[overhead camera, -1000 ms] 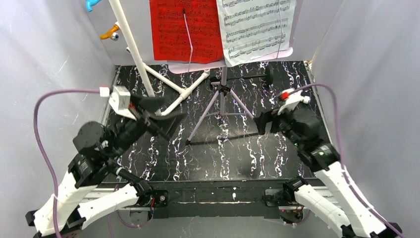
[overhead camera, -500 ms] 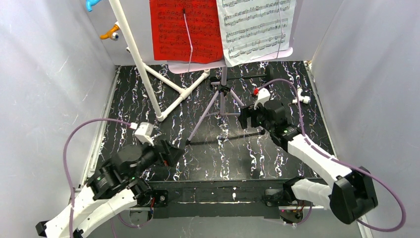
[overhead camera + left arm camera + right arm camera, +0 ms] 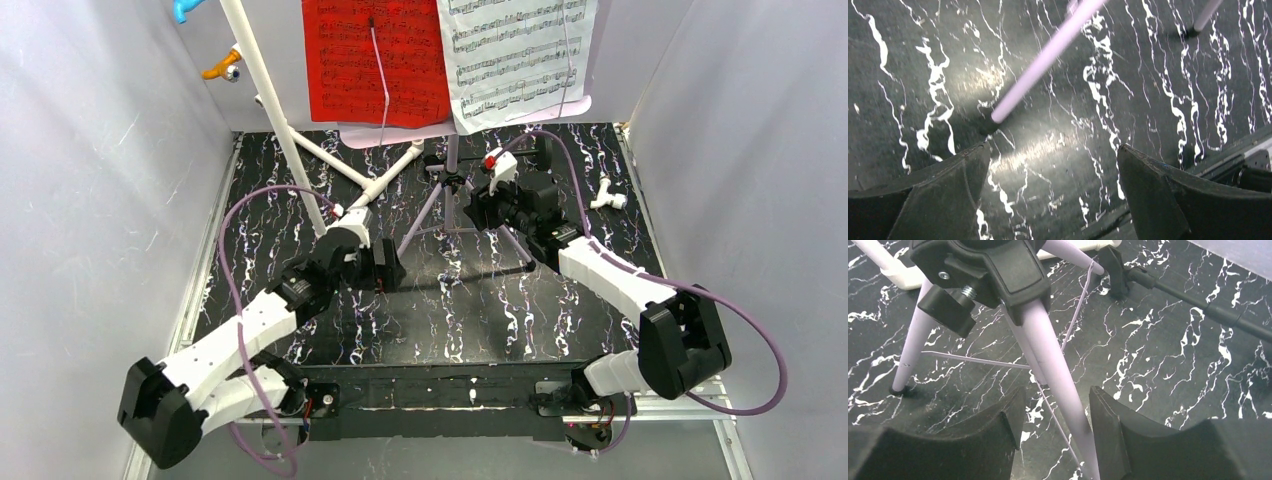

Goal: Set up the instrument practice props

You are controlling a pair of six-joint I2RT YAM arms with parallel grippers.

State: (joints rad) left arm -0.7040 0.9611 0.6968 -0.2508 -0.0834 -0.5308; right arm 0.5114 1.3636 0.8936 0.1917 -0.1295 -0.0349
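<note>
Right, the right gripper (image 3: 1053,397) sits low beneath the tripod hub of the lilac music stand (image 3: 452,150). Its jaws are about half open with one tripod leg (image 3: 1055,370) slanting down between its fingers. A gap shows beside the leg, so nothing looks gripped. The left gripper (image 3: 1053,150) gapes wide and empty, with another leg's foot (image 3: 994,116) just ahead of its left finger. The red music sheet (image 3: 375,60) and white music sheet (image 3: 515,55) stand high above both claws. The right arm's nearer for the grab, I'd say.
</note>
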